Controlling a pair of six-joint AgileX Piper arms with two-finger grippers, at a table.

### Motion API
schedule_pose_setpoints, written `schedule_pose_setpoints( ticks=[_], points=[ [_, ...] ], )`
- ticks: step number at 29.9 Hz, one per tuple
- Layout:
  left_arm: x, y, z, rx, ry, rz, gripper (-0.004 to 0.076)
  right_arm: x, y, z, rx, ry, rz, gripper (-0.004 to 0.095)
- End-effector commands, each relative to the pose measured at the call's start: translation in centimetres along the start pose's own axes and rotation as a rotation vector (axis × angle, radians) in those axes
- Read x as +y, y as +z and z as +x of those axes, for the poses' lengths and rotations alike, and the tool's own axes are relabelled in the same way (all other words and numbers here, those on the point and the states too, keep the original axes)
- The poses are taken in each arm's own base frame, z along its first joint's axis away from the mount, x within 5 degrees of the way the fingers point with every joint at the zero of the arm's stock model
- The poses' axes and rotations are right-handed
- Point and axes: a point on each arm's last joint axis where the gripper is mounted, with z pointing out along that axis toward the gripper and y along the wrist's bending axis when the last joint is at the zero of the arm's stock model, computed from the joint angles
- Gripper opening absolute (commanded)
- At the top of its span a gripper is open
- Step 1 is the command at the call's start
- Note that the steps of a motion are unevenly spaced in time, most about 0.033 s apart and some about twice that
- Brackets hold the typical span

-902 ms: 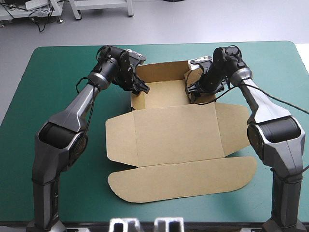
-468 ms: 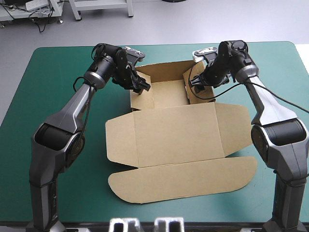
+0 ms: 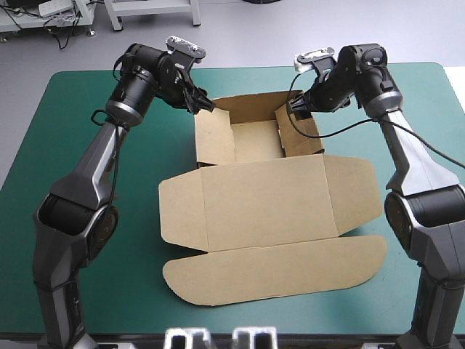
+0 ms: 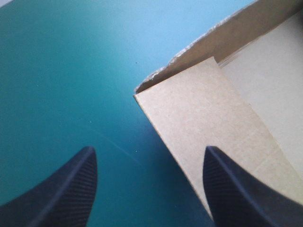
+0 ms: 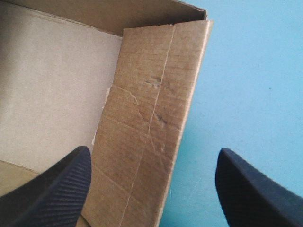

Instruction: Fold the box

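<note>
The brown box (image 3: 261,196) lies in the middle of the teal-green table, its tray part at the far side with side walls raised and the lid flat toward the near edge. My left gripper (image 3: 201,102) hovers open above the tray's far left corner (image 4: 142,94); its black fingers (image 4: 71,189) stand wide apart, holding nothing. Over the tray's right wall (image 5: 151,127) my right gripper (image 3: 299,110) is open too, one black finger (image 5: 52,189) on the inner side and the other over the table outside.
The lid panel (image 3: 276,269) with its rounded flap reaches toward the table's near edge. Bare teal-green cover (image 3: 87,145) lies to the left and right of the box.
Both grippers have lifted up and outward, away from the tray's side walls. The walls stay raised and the box has not shifted.
</note>
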Motion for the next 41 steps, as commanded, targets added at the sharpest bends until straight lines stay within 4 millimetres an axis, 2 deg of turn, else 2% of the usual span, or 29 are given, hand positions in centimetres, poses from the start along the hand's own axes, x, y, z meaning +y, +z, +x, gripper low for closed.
schedule_pose_setpoints(
  ticks=[1, 5, 6, 10, 13, 15, 19, 25, 28, 31, 36, 39, 41],
  points=[
    [0.8, -7.0, -0.2, -0.114, 0.007, -0.032, 0.0334, 0.4, -6.3, -0.3, -0.139, -0.030, 0.023, 0.0676],
    [1.4, -11.4, 0.3, -0.192, 0.018, -0.079, 0.0022, 0.8, -9.5, 0.0, -0.201, -0.064, 0.039, 0.0675],
    [1.5, -12.4, 0.5, -0.207, 0.037, -0.087, -0.0005, 0.8, -10.3, 0.1, -0.217, -0.070, 0.044, 0.0675],
    [1.5, -16.2, 2.1, -0.255, 0.033, -0.087, -0.0003, 1.0, -11.7, 0.4, -0.243, -0.094, 0.058, 0.0675],
    [1.4, -18.3, 4.2, -0.252, 0.034, -0.085, -0.0003, 0.9, -11.4, 0.3, -0.236, -0.093, 0.056, 0.0675],
    [1.2, -18.7, 5.9, -0.217, 0.039, -0.092, -0.0003, 0.9, -10.6, 0.2, -0.221, -0.091, 0.050, 0.0676],
    [0.4, -17.6, 10.5, -0.085, 0.049, -0.063, -0.0003, 0.4, -8.8, 0.0, -0.183, -0.080, 0.059, 0.0676],
    [-1.2, -13.5, 17.7, 0.157, 0.026, -0.018, -0.0003, -0.1, -5.1, -0.4, -0.108, -0.064, 0.051, 0.0675],
    [-1.5, -12.2, 19.8, 0.231, -0.004, -0.017, -0.0003, -0.5, -2.8, -0.4, -0.061, -0.060, 0.047, 0.0675],
    [-1.8, -11.5, 20.7, 0.267, -0.020, -0.013, -0.0003, -0.9, -0.2, -0.4, -0.012, -0.051, 0.040, 0.0676],
    [-1.8, -11.4, 20.7, 0.263, -0.021, -0.013, -0.0003, -1.3, 3.8, -0.2, 0.046, -0.028, 0.019, 0.0675],
    [-1.8, -11.4, 20.7, 0.263, -0.021, -0.013, -0.0003, -1.0, 5.0, -0.1, 0.064, -0.010, -0.022, 0.0674],
    [-1.8, -11.4, 20.7, 0.269, -0.023, -0.011, -0.0003, -0.9, 5.4, 0.0, 0.071, -0.004, -0.043, 0.0640]
  ],
)
